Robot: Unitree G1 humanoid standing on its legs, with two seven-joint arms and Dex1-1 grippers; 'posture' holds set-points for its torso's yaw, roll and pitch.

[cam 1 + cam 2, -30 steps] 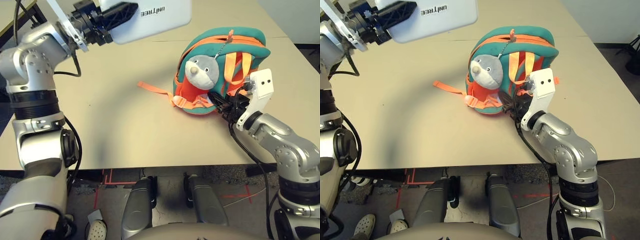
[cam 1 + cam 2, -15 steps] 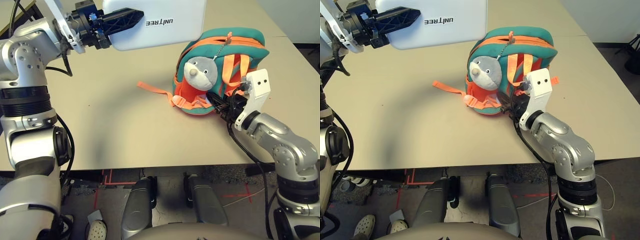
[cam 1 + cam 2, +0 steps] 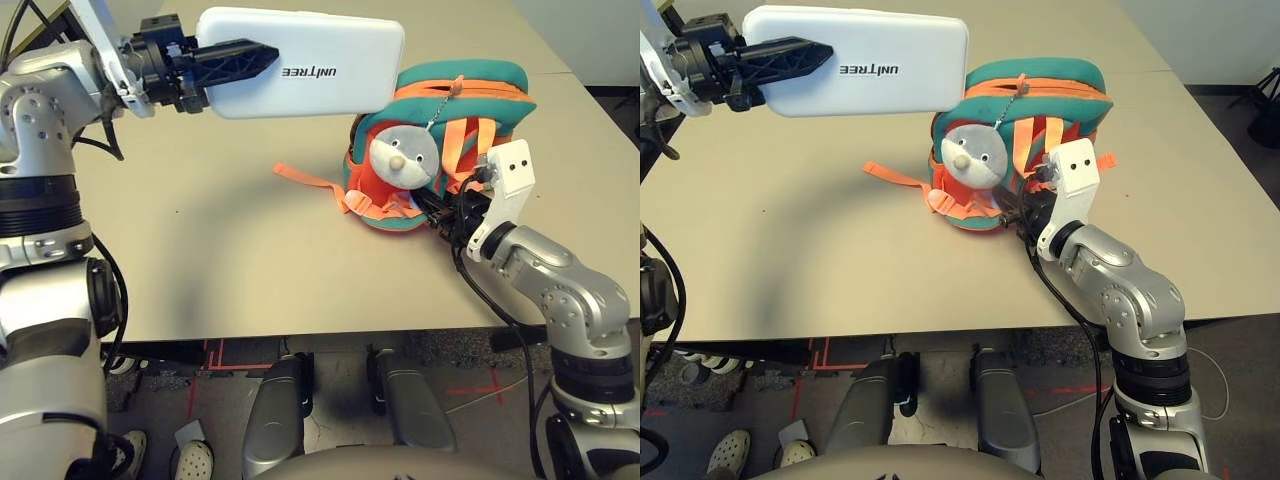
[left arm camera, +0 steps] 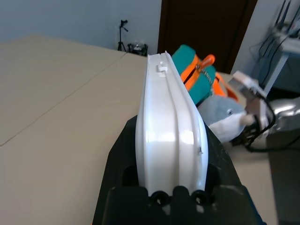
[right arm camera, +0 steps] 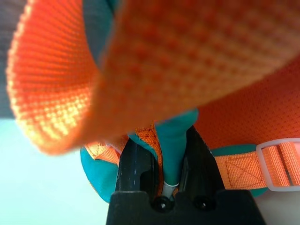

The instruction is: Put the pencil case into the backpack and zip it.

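A broad beige table [image 3: 250,250] filled the workspace, with a seam running across its top and a dark doorway and a light wall visible beyond it in the left wrist view. Toward the far right of the table lay the backpack [image 3: 480,85], its orange body edged in teal, an orange zipper line running over its upper rim and a small pull dangling from it. A grey-white plush animal [image 3: 403,152] sat against the side facing the robot, and one orange strap [image 3: 310,178] trailed out flat over the table to the left. The left gripper [image 3: 240,62] was raised well above the table at the upper left, pointing level toward the right, its black fingers [image 4: 119,159] clamped on the two flat faces of the pencil case [image 3: 310,62]. The white case was carried in the air, on its edge with dark lettering showing, its free end reaching to just beside the backpack's top edge and overlapping it in the head views; whether the two touched could not be told. The right gripper [image 3: 450,212] was low at the near right side of the backpack, by the orange straps. In the right wrist view its fingers [image 5: 133,164] were pinched on a fold of teal trim and orange webbing of the backpack, with a broad orange strap close in front of the camera.
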